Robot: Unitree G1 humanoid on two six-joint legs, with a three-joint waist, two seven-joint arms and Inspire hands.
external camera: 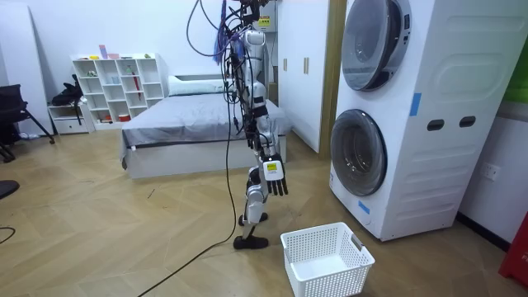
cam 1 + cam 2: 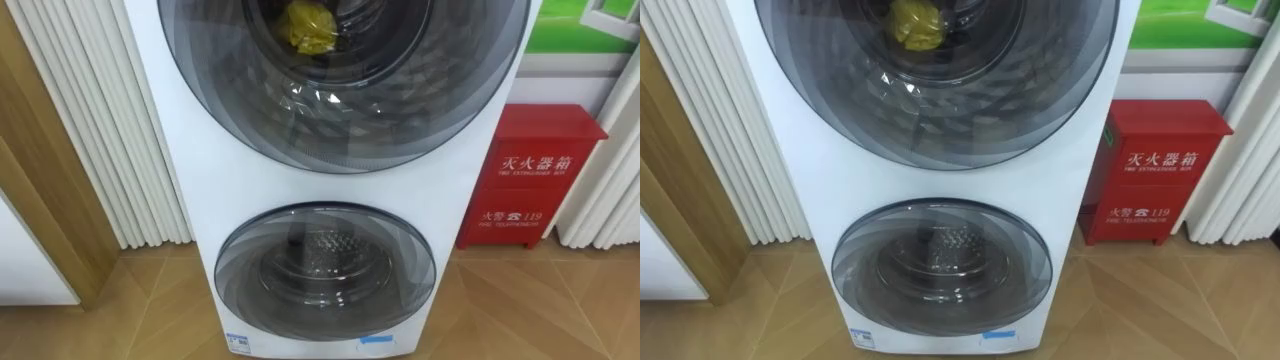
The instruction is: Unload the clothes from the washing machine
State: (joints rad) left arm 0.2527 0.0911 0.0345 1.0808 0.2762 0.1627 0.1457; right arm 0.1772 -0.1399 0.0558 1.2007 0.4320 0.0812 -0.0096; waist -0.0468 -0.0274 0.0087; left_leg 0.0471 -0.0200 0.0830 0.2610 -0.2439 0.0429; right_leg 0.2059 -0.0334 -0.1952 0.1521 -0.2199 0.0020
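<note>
The robot is standing on the wooden floor facing the stacked washing machine (image 2: 470,200), with a white basket (image 1: 326,257) sitting on the floor near its feet. A yellow bundle of clothes (image 2: 308,27) is lying in the upper drum, showing dimly through the glass of the upper door (image 2: 340,110), whose top is being cut off by the frame. The lower door (image 2: 325,268) is showing bare metal behind it. In the room view the right hand (image 1: 275,175) is hanging at its side, fingers loosely straight, holding nothing. A red cabinet (image 2: 535,175) is standing right of the machine.
</note>
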